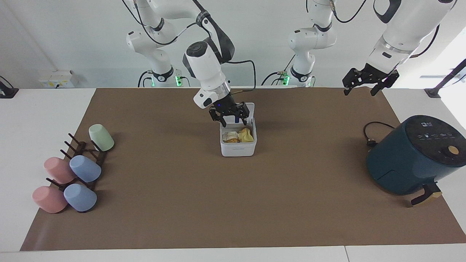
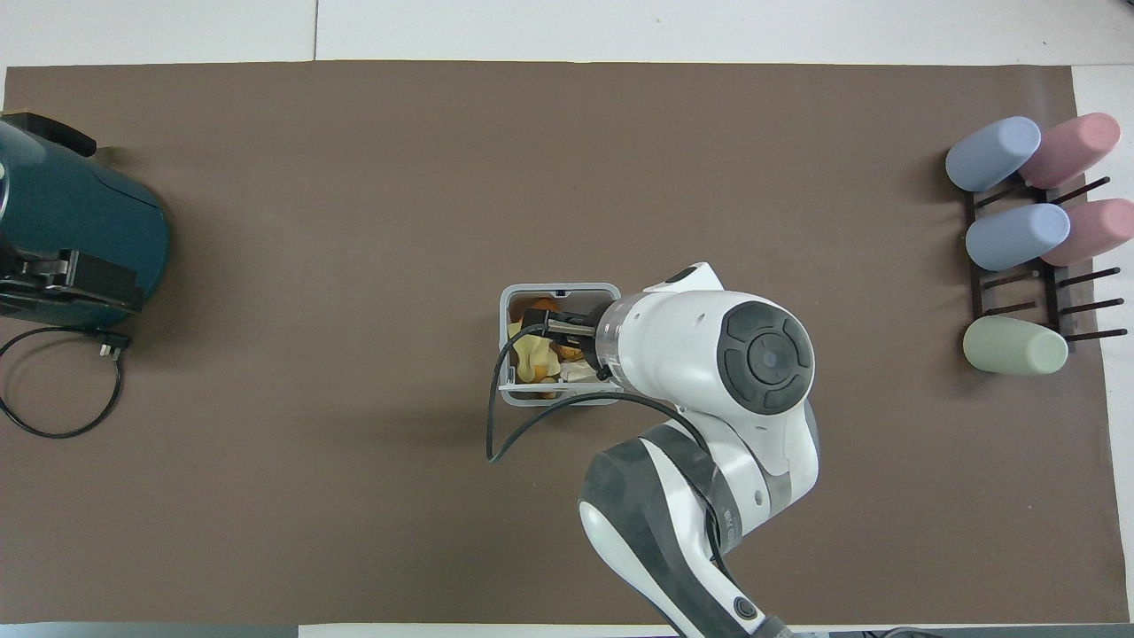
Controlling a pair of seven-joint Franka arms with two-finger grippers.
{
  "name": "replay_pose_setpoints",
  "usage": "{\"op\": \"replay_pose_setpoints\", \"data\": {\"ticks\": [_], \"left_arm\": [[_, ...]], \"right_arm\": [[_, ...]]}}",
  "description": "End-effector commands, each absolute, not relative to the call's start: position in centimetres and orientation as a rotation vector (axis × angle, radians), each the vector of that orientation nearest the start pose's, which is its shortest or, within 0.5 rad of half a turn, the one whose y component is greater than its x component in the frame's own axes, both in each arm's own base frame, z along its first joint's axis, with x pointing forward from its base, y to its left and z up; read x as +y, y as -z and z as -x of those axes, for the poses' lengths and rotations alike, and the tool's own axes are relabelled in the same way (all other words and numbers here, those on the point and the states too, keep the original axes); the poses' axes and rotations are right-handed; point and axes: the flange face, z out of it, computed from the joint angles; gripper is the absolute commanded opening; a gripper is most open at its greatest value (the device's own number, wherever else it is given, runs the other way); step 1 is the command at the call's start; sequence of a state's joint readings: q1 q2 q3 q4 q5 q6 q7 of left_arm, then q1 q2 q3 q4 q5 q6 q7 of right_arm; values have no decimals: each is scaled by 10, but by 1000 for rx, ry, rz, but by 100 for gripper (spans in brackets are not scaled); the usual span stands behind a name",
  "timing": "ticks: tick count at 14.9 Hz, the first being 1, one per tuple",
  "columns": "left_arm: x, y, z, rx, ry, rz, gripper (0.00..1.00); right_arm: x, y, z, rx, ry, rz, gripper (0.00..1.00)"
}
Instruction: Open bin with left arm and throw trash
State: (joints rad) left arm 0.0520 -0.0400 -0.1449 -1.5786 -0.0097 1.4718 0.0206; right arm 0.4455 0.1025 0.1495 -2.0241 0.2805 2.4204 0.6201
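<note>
Trash dropped, bin open.

We count five cups [image 1: 76, 171] on one rack [image 1: 84, 157], one white bin [image 1: 238, 143], one teal air fryer [image 1: 413, 154]. We see the right gripper [image 1: 230, 114] hanging just above the bin with fingers spread and holding nothing; the yellow trash [image 1: 245, 135] lies inside, below them. Our left gripper [image 1: 369, 80] waits, fingers apart, high over the brown mat [image 1: 233, 203] on the white table.

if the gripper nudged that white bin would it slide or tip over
Probably slide: the bin looks low with a flat base on the smooth brown mat. It seems small and light, so a nudge could shift it. Its raised lid might make it slightly back-heavy.
</note>
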Motion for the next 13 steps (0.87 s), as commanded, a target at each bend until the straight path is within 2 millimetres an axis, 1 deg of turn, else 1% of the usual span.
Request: {"op": "replay_pose_setpoints", "data": {"ticks": [1,2,3,4,5,6,8,9,10,11,12,13], "left_arm": [[-62,-632,-525,178,-163,3105,100],[-66,-632,-522,173,-181,3101,100],[-64,-629,-520,159,-193,3102,100],[-64,-626,-519,159,-184,3103,100],[-63,-627,-522,158,-144,3107,100],[-62,-631,-527,151,-101,3113,100],[-60,-634,-533,145,-97,3118,100],[-62,-639,-534,148,-88,3127,100],[-59,-641,-532,135,-93,3165,100],[-50,-640,-531,100,-88,3194,100],[-45,-635,-531,96,-80,3198,100],[-44,-634,-536,97,-12,3199,100]], "right_arm": [[322,-453,-511,215,157,2879,100],[302,-462,-523,206,187,2934,100],[287,-467,-531,217,204,2953,100],[279,-467,-534,209,204,2960,100],[271,-468,-538,194,212,2964,100],[256,-468,-546,190,223,2975,100],[219,-470,-560,190,246,2990,100],[200,-470,-567,193,249,2996,100],[181,-472,-572,189,260,3001,100],[169,-471,-574,184,260,3006,100],[153,-472,-576,191,255,3014,100],[140,-476,-575,187,237,3025,100]]}}
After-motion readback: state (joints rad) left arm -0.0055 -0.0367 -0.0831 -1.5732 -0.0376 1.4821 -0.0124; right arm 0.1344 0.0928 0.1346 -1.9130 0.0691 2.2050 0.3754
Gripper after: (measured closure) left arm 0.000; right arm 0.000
